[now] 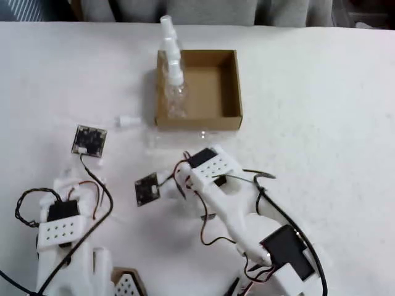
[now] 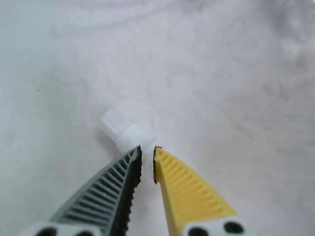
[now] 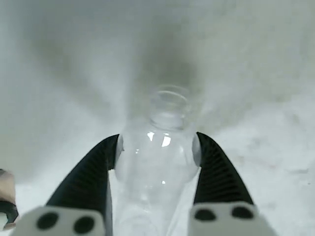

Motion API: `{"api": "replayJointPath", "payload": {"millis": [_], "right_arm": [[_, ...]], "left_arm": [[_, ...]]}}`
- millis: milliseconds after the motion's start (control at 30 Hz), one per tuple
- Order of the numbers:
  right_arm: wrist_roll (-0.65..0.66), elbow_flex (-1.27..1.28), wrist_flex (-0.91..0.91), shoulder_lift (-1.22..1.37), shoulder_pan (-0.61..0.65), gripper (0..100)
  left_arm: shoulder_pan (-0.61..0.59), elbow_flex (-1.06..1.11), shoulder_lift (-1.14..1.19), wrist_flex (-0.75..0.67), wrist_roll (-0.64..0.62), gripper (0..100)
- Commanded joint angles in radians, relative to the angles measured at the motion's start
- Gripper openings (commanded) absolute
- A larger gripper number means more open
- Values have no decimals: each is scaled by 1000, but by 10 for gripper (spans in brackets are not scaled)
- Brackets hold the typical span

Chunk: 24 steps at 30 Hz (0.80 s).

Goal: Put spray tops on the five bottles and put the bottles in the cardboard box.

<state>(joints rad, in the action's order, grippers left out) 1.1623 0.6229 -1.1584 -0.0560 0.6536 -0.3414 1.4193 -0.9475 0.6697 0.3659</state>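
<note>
Spray top [image 2: 123, 132] lies on the white bench [image 1: 321, 92], touching the grey fingertip of the left end effector [image 2: 147, 153], whose jaws are almost closed with nothing between them. Further right, the right end effector [image 3: 157, 139] grips a clear open-necked bottle [image 3: 165, 110] by its shoulder, near the cardboard box [image 1: 228, 86]. Capped bottles [image 1: 174, 83] stand along the box's left wall.
</note>
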Motion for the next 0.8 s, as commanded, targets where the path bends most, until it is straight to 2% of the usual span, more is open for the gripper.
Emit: {"api": "replayJointPath", "payload": {"millis": [0,233,400,633,767], "right_arm": [[-143,-106,-41,-53,-62,19],[-400,-175,-74,-151,-334,19],[-506,-173,-77,-173,-608,19],[-528,-173,10,-113,-1035,19],[-525,-176,90,-77,-1196,24]], "left_arm": [[-7,-25,2,-3,12,64],[-7,-25,2,-5,12,64],[-7,-25,2,-5,12,64],[-7,-25,2,-5,12,64],[-7,-25,2,-5,12,64]]}}
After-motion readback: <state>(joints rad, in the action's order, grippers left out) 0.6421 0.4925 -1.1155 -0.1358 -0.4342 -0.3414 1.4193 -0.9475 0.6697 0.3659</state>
